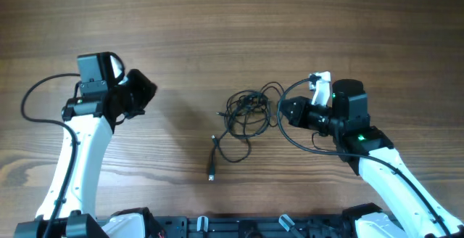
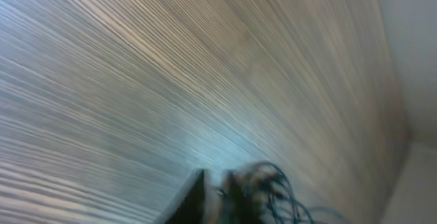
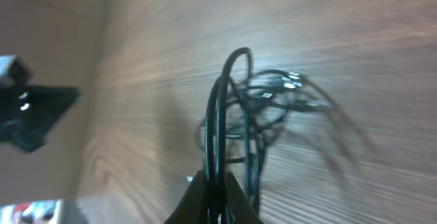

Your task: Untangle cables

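Right wrist view, R pincer (image 3: 215,186) pinched shut on cables (image 3: 217,115)

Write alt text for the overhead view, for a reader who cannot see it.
A loose tangle of thin black cables lies in the middle of a wooden table, with one plug end trailing toward the near edge. The right claw is at the tangle's right edge. The left claw is well apart from it, on the left.
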`<action>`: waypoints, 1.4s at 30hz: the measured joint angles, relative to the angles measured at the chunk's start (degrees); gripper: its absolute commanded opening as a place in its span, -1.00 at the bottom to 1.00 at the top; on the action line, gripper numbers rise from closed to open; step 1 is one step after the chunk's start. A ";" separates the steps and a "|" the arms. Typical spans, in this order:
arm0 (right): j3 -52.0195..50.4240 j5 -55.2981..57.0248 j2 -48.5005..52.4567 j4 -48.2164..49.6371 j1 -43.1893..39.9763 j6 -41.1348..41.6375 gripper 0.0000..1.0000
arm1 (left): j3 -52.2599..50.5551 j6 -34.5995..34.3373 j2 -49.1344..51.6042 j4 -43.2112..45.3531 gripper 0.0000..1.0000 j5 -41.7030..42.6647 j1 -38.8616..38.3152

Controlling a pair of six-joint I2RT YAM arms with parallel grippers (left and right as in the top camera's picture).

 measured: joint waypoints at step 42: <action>-0.09 0.24 0.00 -10.38 0.68 -7.43 0.18 | 0.74 -2.93 23.67 11.61 -0.92 -18.03 -31.93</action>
